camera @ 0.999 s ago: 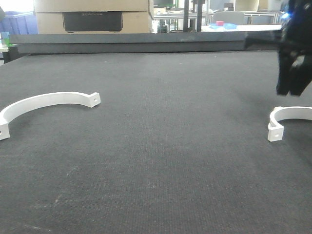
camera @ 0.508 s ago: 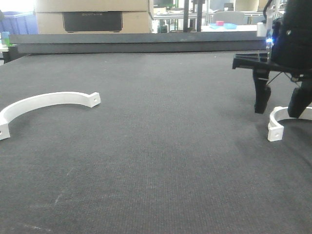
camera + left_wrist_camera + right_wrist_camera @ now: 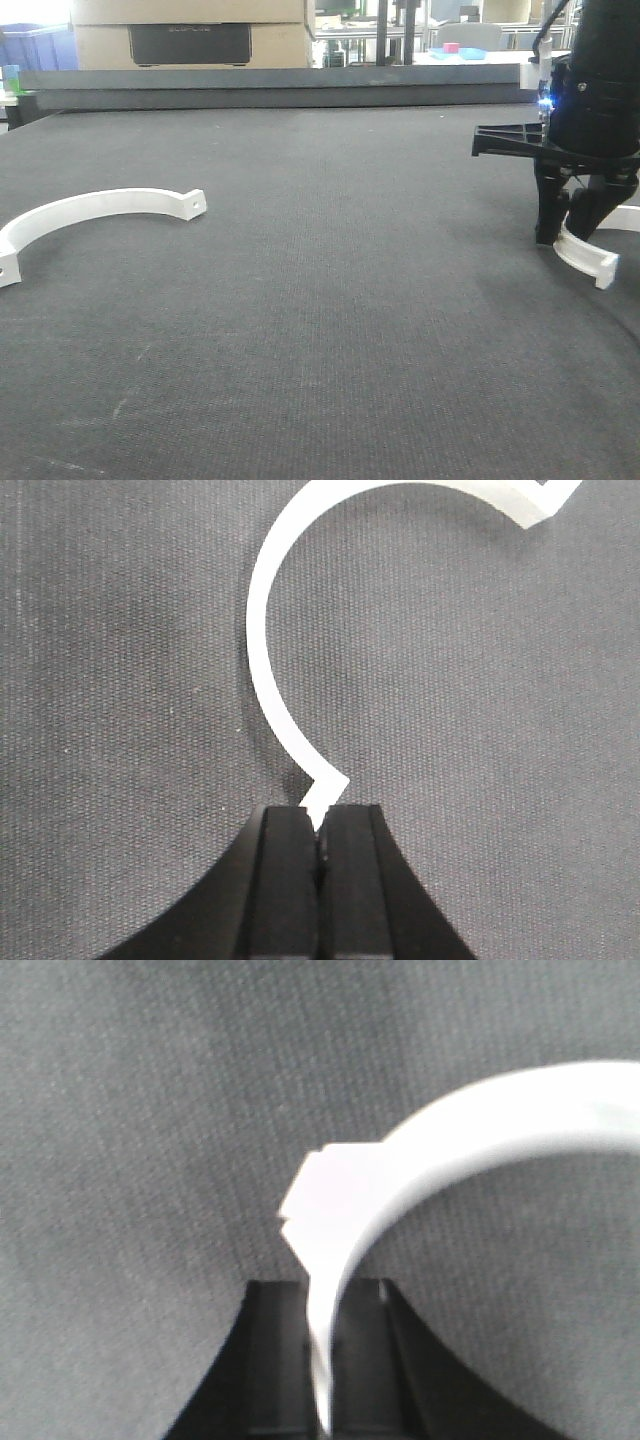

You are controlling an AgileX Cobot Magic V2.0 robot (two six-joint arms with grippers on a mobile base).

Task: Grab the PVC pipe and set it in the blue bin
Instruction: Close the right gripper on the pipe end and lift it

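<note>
Since half a second ago, the right gripper (image 3: 566, 232) at the right edge of the front view has dropped and closed on the near end of the right PVC piece (image 3: 588, 260). That white curved strip, which lay flat with its tab end on the table mat (image 3: 330, 300), now tilts, with the tab end raised off the surface.

The right wrist view shows the strip pinched edge-on between two nearly closed fingers, and its tab sticks out just beyond the fingertips.

At the left of the front view, the left PVC piece (image 3: 100, 205), a second white arc, lies flat on the mat and well apart from the first.

In the left wrist view, the left gripper (image 3: 320, 825) has its fingers pressed together, and that arc's tab lies on the mat well below their tips. The tab is not nipped.

A blue container (image 3: 45, 50) shows at the far upper left, beyond the table. It may be the bin, though this is uncertain.

The step in hand appears to be lifting the right piece. The grip sits near one end, so the long free arc will likely sag or swing. A slow, straight rise until the far end clears the mat should keep the strip from twisting out of the narrow pinch before it is carried away.
</note>
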